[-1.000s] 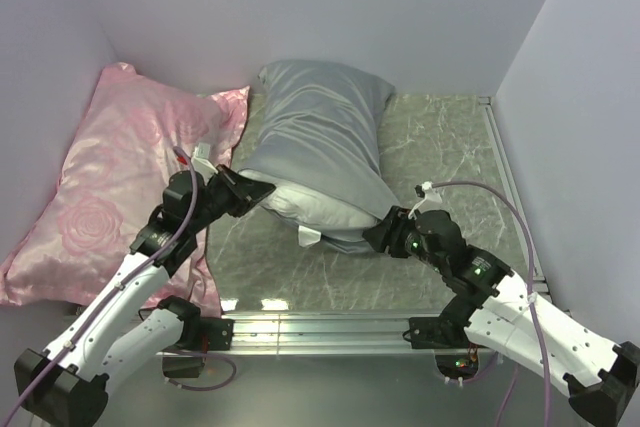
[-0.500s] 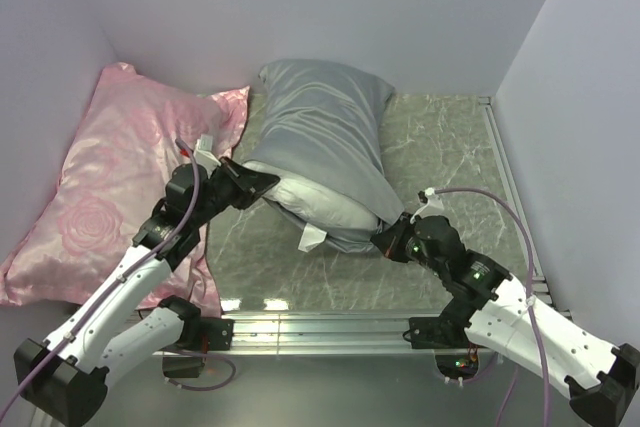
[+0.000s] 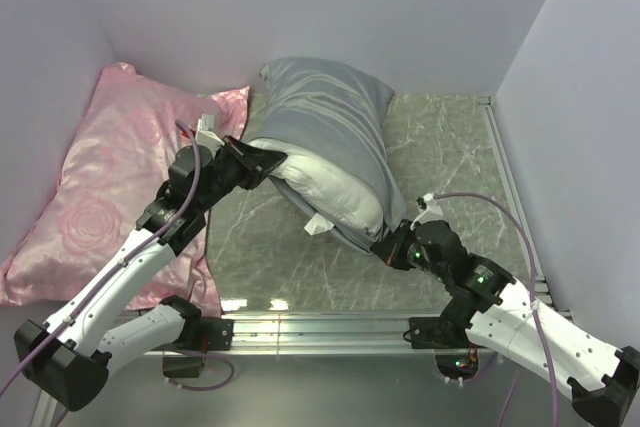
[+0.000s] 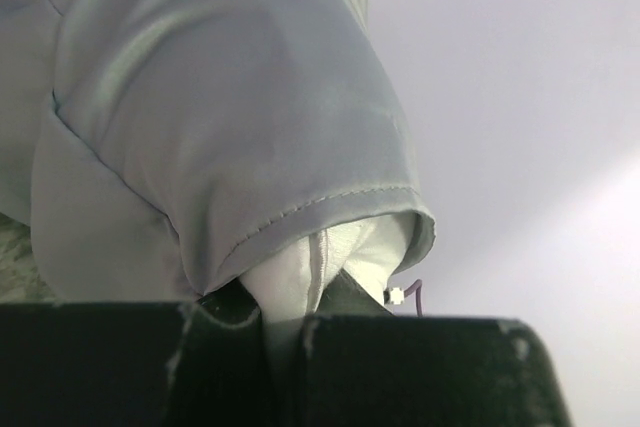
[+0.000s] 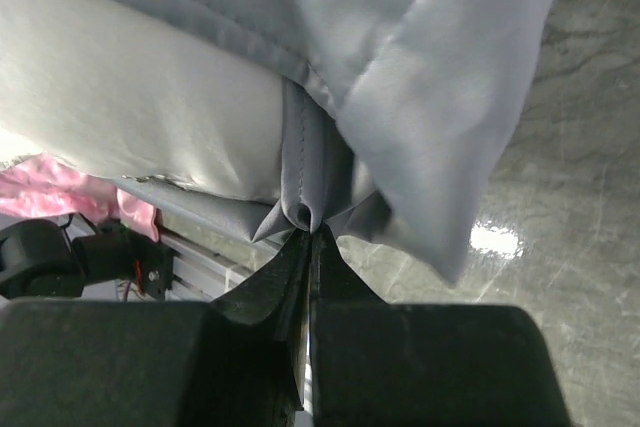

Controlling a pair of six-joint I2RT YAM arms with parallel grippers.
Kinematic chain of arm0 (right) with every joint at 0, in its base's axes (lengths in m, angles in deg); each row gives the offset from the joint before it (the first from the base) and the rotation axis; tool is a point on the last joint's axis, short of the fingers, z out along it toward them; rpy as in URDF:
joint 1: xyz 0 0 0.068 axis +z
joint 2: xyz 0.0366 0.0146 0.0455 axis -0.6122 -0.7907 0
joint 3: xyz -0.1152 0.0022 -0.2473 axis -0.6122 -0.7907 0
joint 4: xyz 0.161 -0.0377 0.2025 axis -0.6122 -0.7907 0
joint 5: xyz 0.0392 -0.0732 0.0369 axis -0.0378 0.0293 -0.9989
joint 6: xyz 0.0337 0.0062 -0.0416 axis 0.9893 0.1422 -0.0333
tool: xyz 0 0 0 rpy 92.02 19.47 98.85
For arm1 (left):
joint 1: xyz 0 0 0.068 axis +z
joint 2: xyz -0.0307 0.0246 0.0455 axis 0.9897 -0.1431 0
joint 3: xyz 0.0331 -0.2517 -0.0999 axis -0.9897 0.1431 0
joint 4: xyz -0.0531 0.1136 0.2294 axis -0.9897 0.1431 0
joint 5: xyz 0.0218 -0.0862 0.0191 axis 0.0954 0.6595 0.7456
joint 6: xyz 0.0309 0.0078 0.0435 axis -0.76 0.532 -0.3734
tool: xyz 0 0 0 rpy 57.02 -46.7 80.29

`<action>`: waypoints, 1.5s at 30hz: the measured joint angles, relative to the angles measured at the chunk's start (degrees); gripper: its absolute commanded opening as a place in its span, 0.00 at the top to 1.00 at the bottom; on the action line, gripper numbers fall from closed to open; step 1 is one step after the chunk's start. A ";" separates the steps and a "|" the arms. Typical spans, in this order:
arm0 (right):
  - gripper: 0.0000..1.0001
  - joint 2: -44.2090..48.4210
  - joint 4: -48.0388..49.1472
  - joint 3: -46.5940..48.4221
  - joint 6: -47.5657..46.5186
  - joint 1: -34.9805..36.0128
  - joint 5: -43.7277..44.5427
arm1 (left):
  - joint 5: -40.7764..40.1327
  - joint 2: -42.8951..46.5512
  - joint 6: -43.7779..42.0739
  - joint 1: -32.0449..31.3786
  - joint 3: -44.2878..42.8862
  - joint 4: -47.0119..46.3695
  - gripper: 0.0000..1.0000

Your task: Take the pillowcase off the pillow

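The grey-blue pillowcase (image 3: 325, 117) covers the far part of the white pillow (image 3: 340, 192), whose near end shows bare at the table's middle. My left gripper (image 3: 272, 161) is shut on the pillow's white corner (image 4: 285, 282), just under the pillowcase hem (image 4: 300, 209). My right gripper (image 3: 387, 247) is shut on a bunched fold of the pillowcase's edge (image 5: 305, 182) at the near right corner. In the right wrist view the pillow (image 5: 130, 97) lies left of that fold. A white tag (image 3: 318, 226) hangs from the pillow's near side.
A pink rose-patterned pillow (image 3: 110, 177) lies along the left wall, under my left arm. Marble tabletop (image 3: 450, 147) shows to the right. White walls stand at the back and both sides. A metal rail (image 3: 320, 327) runs along the near edge.
My right gripper closed on the pillowcase's edge and drew it nearer. The left gripper rose and moved right with the pillow's corner. More of the white pillow shows.
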 measured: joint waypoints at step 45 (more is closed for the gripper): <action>0.43 -36.44 20.31 14.38 -9.11 -29.68 -10.69 | 7.98 30.75 0.94 -0.42 25.68 13.97 0.99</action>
